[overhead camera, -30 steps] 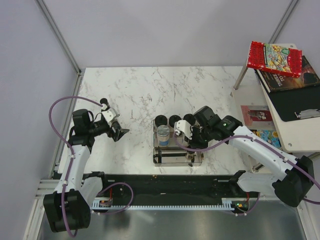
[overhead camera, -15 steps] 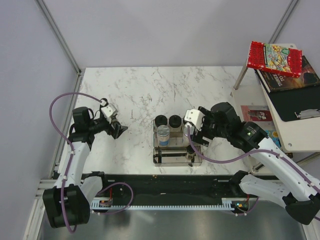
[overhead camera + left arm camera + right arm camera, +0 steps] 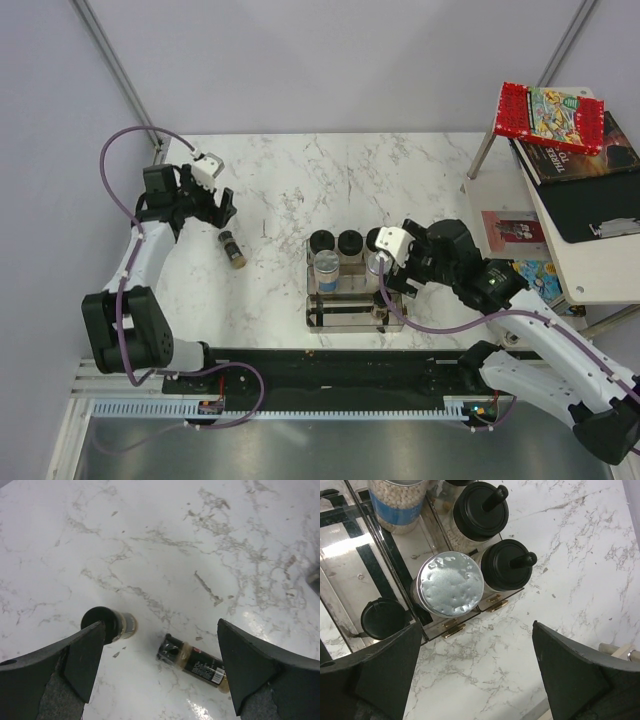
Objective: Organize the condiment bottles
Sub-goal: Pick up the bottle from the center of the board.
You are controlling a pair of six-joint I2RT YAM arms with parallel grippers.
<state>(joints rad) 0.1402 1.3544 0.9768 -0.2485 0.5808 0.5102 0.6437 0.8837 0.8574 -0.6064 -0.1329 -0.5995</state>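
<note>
Your left claw (image 3: 160,625) hung over the left side of the marble table (image 3: 290,180), fingers spread wide and holding nothing. Below it, a brown spice bottle (image 3: 196,663) lay on its side on the bare marble, well left of the rack. A second spice bottle (image 3: 114,624) showed its dark cap just beside the claw's left finger, and you could not tell whether it stood or lay.

Further right, the clear rack (image 3: 345,320) held the other bottles. Three black-lidded jars (image 3: 322,241) stood in a line along its far side. A blue-labelled bottle (image 3: 328,270) stood in the compartment in front of them. A silver-capped bottle (image 3: 450,583) stood upright at that compartment's right end, next to a jar. A dark-capped bottle (image 3: 382,617) stood in the compartment beside it.

Your right claw (image 3: 477,625) hovered over the silver cap with its fingers fully parted, gripping nothing.
</note>
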